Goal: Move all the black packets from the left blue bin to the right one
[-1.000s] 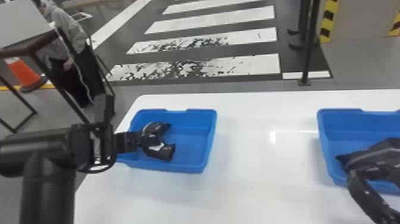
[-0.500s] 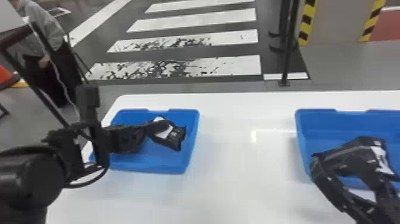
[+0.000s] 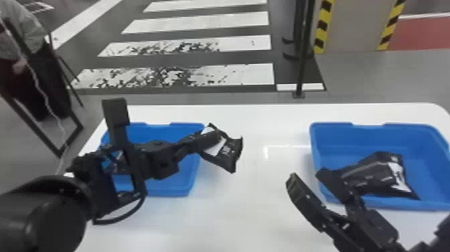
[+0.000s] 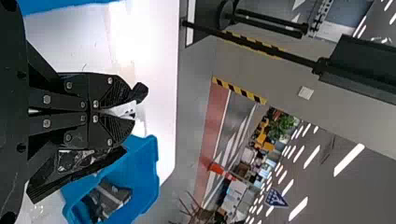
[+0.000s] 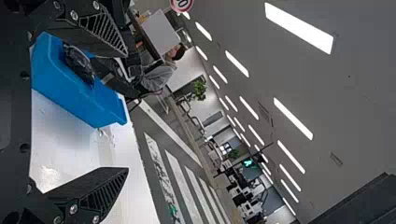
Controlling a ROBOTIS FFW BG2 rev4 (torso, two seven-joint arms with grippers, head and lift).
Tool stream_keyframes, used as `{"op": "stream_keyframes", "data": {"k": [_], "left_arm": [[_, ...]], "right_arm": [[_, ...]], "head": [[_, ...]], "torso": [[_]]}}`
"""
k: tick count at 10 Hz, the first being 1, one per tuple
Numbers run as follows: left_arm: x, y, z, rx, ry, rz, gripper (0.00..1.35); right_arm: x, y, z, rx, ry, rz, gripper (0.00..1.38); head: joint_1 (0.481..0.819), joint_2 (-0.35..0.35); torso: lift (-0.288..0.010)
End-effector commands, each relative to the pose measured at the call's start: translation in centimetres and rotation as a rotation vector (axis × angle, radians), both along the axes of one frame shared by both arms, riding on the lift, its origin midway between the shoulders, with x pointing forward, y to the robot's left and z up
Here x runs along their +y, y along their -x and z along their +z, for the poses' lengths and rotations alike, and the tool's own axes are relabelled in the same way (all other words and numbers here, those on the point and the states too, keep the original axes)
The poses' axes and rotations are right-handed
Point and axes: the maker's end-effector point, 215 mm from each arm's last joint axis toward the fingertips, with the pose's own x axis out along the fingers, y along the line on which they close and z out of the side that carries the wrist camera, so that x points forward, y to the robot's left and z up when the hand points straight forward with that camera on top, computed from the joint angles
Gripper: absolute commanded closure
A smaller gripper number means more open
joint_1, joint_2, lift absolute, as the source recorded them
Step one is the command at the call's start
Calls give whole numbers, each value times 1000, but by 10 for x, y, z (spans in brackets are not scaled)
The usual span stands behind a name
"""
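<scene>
Claw on left arm (image 3: 214, 138): narrow, shut on one packet.
Held packet (image 3: 231, 153): gripped by its left part, loose end hanging to the right. Soft, so likely to swing; keep grip pressure constant, no jerks.
Left bin (image 3: 182, 193): just left of the held packet, which looks past the right wall.
Packet in left bin (image 3: 119, 165): dark one on the left side, partly behind the arm. Needs its own trip.
Bench (image 3: 247, 207): gap between bins. Cross it at steady height, high enough that the loose end won't snag the right bin's left wall.
Claw on right arm (image 3: 307, 177): wide, at the near left corner of right bin. To take the packet from the left claw; bring it to the packet's loose end.
Right bin (image 3: 398, 203): target. Lower inside the walls before opening.
Packet in right bin (image 3: 375, 174): near left part. Set the new one beyond it, far right, to avoid stacking.
</scene>
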Motion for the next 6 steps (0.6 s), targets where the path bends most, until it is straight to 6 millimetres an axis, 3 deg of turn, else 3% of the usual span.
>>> {"op": "stream_keyframes", "data": {"k": [1,3,6], "left_arm": [[-33,6,7,-14,36,-65,1205],[-62,16,7,-6,61,-125,1205],[-84,24,7,3,76,-174,1205]], "right_arm": [[12,-3,-4,18,-49,27,165],[19,-7,-5,29,-77,50,168],[30,-8,-3,31,-92,76,251]], "head": [[695,141],[695,102],[695,72]], "torso": [[-185],[-185],[-185]]}}
